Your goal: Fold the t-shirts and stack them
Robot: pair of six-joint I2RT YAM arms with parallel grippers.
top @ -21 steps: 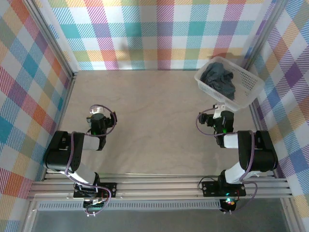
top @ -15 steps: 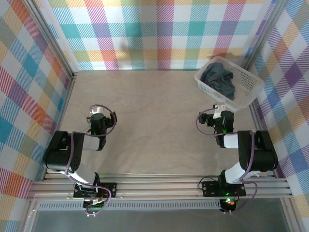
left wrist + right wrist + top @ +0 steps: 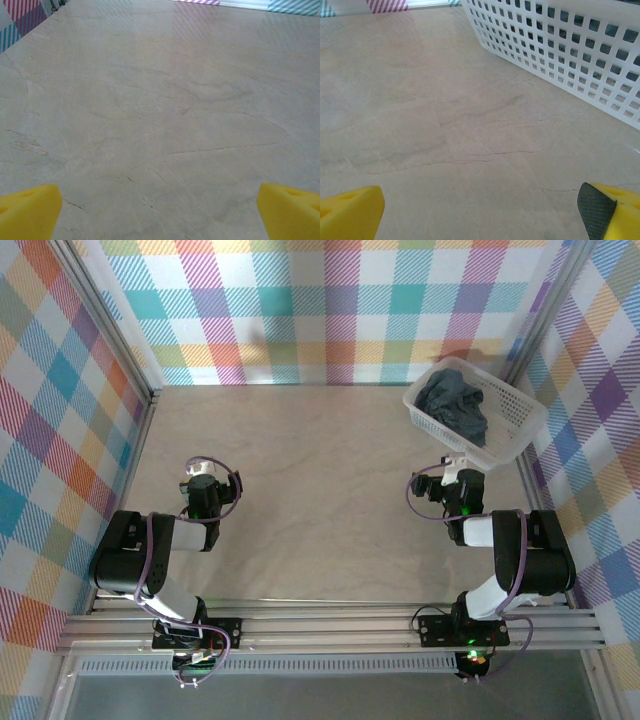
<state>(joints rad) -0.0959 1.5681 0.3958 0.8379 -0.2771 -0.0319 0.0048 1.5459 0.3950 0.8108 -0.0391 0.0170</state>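
Nothing has moved in the last moment: the left claw [image 3: 202, 469] and right claw [image 3: 456, 466] both hang spread wide and empty over the surface [image 3: 320, 500] (so folding hasn't begun). Just beyond the right claw, the t-shirt [image 3: 452, 405] lies crumpled in the white basket [image 3: 521, 428].

a white lattice basket [image 3: 515, 415] sits on the pale table [image 3: 320, 490] (far right corner).

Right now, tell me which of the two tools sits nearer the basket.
The right tool, just short of the white basket holding the t-shirt; the left tool sits across the table.
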